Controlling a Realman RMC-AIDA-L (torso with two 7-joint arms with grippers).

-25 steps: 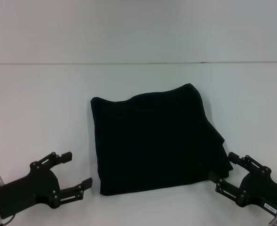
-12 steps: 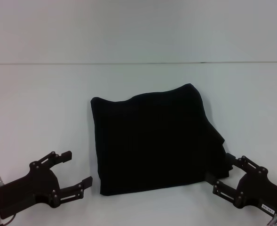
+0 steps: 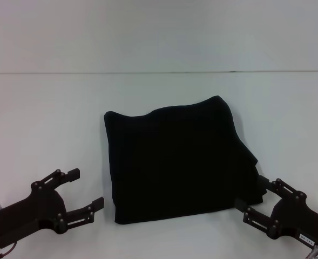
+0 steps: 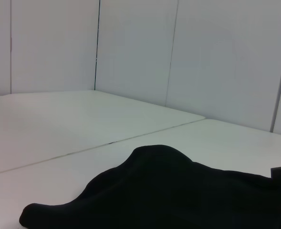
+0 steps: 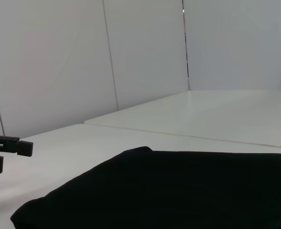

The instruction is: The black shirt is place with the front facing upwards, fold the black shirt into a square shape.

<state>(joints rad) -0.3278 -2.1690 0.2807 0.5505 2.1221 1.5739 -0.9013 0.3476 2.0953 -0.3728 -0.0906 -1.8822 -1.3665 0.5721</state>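
The black shirt [image 3: 177, 162] lies folded between left gripper [image 3: 84, 189] and right gripper [image 3: 251, 197].

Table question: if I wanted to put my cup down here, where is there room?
The table is bare behind the black shirt, up to the far seam, and wide on both sides of it. The near corners are crowded: the left gripper and right gripper, both open, flank the shirt's front edge.

Head cam sits up high, looking forward and down, with the left pincer [image 3: 85, 188] and right pincer [image 3: 251, 197] at the near edge. Both wrist cams ride low over the table [image 3: 40, 118], facing inward, close to the black shirt [image 3: 177, 159], which all three views share.
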